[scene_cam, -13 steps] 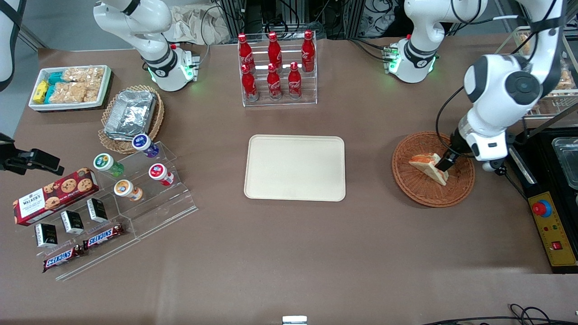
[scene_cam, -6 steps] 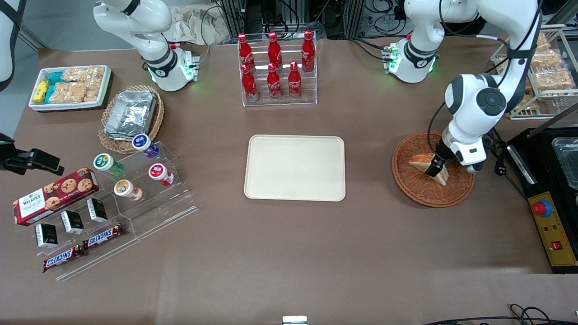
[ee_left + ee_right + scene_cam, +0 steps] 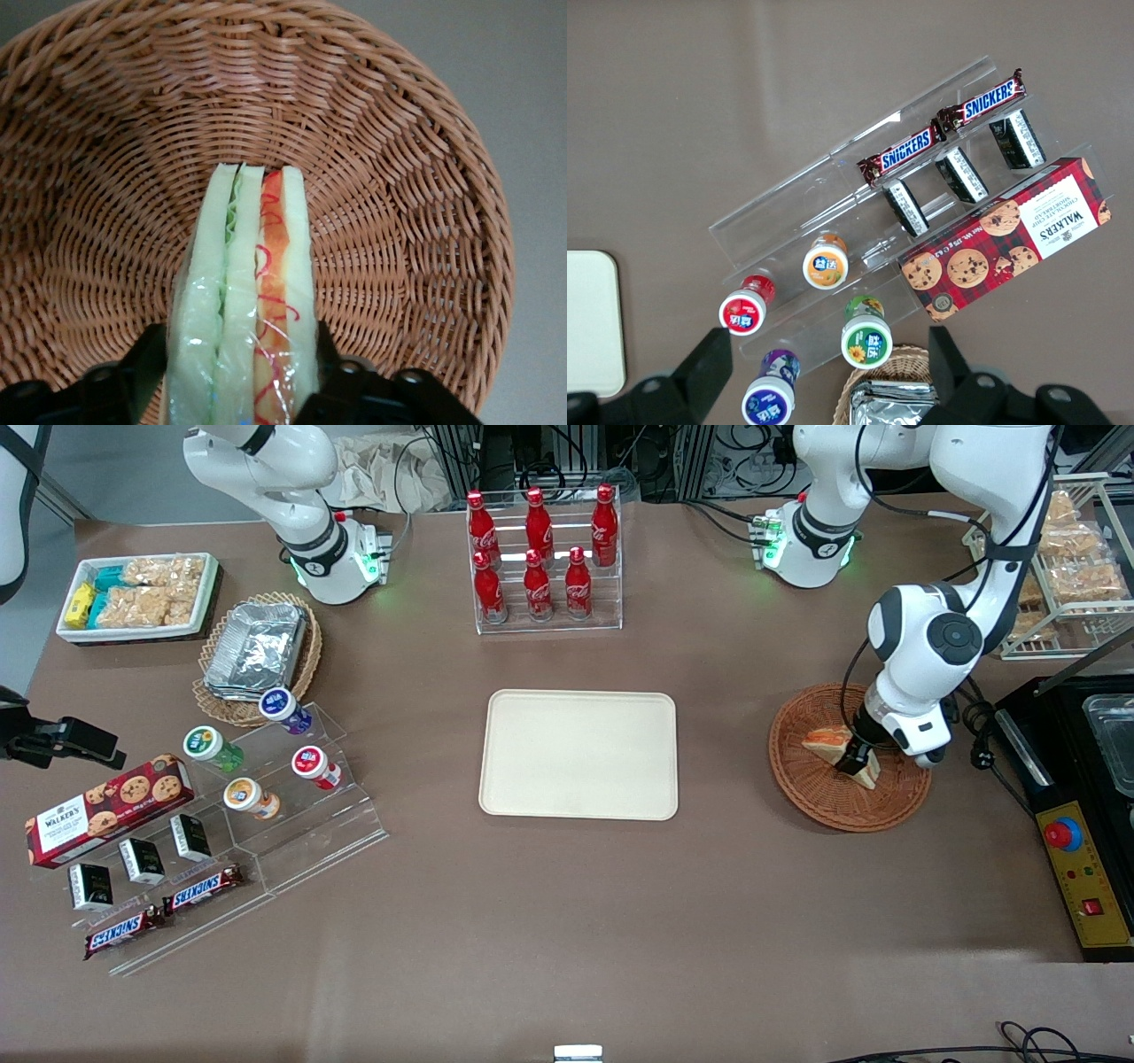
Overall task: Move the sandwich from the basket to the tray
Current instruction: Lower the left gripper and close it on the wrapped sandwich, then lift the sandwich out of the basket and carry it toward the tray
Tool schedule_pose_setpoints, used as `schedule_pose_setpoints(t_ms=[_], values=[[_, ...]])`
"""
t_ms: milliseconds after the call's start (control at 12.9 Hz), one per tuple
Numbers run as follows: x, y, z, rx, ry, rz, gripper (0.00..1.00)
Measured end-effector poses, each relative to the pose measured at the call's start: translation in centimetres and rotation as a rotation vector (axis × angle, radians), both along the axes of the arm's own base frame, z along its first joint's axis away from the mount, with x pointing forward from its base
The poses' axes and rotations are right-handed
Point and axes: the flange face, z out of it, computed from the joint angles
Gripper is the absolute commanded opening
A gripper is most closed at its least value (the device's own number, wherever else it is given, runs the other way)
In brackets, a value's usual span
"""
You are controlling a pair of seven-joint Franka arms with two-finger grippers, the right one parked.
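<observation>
Right, the gripper [image 3: 856, 762] is down in the basket [image 3: 811, 788] with the sandwich [image 3: 244, 301] straight between its fingers [image 3: 146, 363], one each side of the bread faces, wedge's long axis running directly away from the wrist; fingers spread, look to be just touching the wrap, not clenched yet imo. The tray [image 3: 578, 754] sits well apart, toward the parked arm's end. Vs a sec ago the arm has swung in and dropped lower over the wedge; sandwich itself hasn't shifted.

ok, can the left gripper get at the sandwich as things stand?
Probably yes. The gripper is down in the basket with a finger on each side of the sandwich, and nothing else lies in the basket.
</observation>
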Motion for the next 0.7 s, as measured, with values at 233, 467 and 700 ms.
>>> schedule_pose_setpoints(t_ms=[233,467,700], values=[[0.1,-0.3,0.1,-0.001,-0.002,0.002,0.00],[1.2,-0.7,1.8,0.000,0.003,-0.008,0.00],[5.4,-2.3,10.2,0.010,0.101,-0.077,0.00]])
